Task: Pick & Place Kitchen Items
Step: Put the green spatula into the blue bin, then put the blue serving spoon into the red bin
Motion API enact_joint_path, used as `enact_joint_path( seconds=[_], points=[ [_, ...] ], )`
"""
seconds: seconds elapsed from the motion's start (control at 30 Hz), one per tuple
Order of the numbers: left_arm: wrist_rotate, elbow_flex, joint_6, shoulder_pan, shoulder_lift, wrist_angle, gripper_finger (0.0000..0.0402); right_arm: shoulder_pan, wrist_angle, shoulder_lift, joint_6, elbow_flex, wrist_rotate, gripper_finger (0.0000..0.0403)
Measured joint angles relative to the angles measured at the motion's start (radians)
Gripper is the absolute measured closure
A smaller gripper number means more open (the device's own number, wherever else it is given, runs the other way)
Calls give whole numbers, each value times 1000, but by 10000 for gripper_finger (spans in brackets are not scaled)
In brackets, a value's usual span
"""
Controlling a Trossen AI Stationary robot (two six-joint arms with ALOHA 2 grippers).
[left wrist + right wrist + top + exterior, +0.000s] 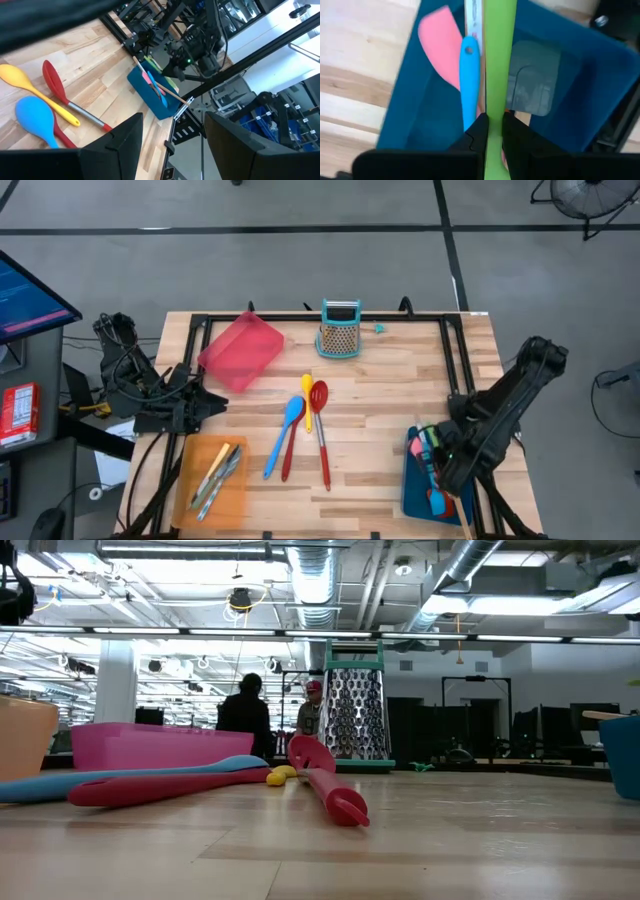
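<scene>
Holding a green spatula [499, 55] by its handle, the right gripper [493, 131] is hovering directly over the blue tray [414, 488], which serves as the landmark here. Its fingers are pinching the slim green handle from both sides, so the tool is clenched on that utensil, not released. The step in hand looks like the placing half of a pick and place: the spatula is already above the blue tray and is lying along its length. The next move probably calls for lowering it among the pieces already inside, then letting go without knocking them.

Inside the blue tray a blue-handled utensil [468, 85], a pink spatula blade [440, 42] and a grey spatula blade [532, 80] are lying beside and beneath the green handle, which is looking flat, smooth and uniformly bright.

Well away from the blue tray, toward the table's middle, the red spoon [320, 420], the blue spoon [287, 426] and the yellow spoon [307, 395] are lying loose, not yet sorted. The left gripper [172, 142] is waiting at the table edge farthest from the blue tray, with its fingers spread and nothing between them. Beyond the spoons from the blue tray, silvery cutlery [218, 471] is resting in the orange tray [190, 465].
</scene>
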Motion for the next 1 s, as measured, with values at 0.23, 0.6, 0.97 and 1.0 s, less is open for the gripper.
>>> enact_joint_path(
  seconds=[0.23, 0.6, 0.97, 1.0],
  points=[
    [0, 0, 0, 0, 0, 2, 207, 20, 88, 107, -5, -1, -20, 363],
    [0, 0, -1, 0, 0, 12, 207, 17, 80, 140, -38, -1, -23, 363],
    [7, 0, -1, 0, 0, 18, 207, 17, 79, 140, -39, -1, -50, 286],
    [12, 0, -2, 0, 0, 18, 207, 14, 84, 139, -46, -1, -50, 275]
  ],
)
